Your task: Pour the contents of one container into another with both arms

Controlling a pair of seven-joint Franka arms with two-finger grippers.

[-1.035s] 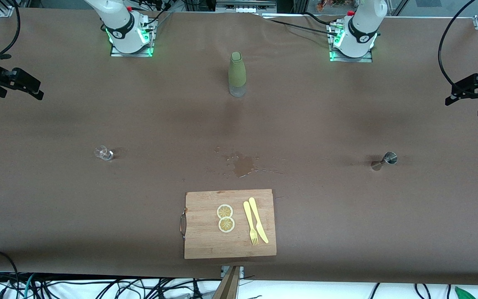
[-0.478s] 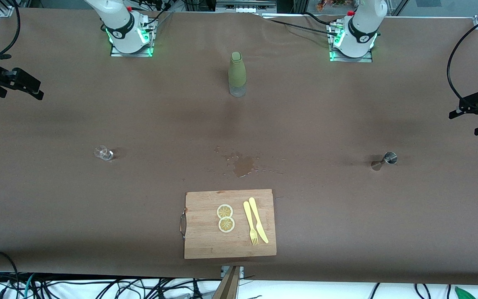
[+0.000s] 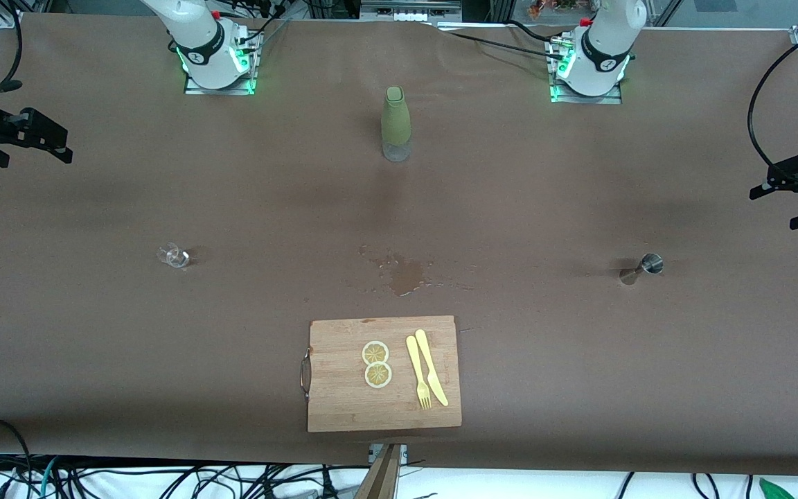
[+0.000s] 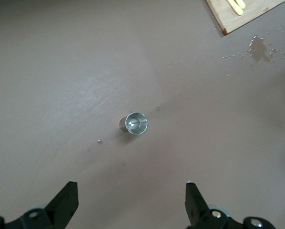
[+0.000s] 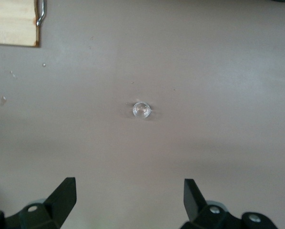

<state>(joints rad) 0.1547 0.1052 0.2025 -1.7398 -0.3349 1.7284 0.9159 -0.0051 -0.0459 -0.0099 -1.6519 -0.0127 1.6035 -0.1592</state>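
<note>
Brown table point(image 3: 579, 388) had lots of bare room. Left gripper point(image 3: 797, 197) and right gripper point(image 3: 21, 142) hung wide open, holding nothing, at its end edges, with metal cup point(image 3: 650, 264) and glass point(image 3: 174, 256) well apart.

Open tabletop around jigger point(image 3: 641, 267) and glass point(image 3: 173, 256) — bottle point(image 3: 396, 125) mid-table

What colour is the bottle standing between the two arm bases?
Olive green, with a clear base. The bottle shows best in the front view.
</note>
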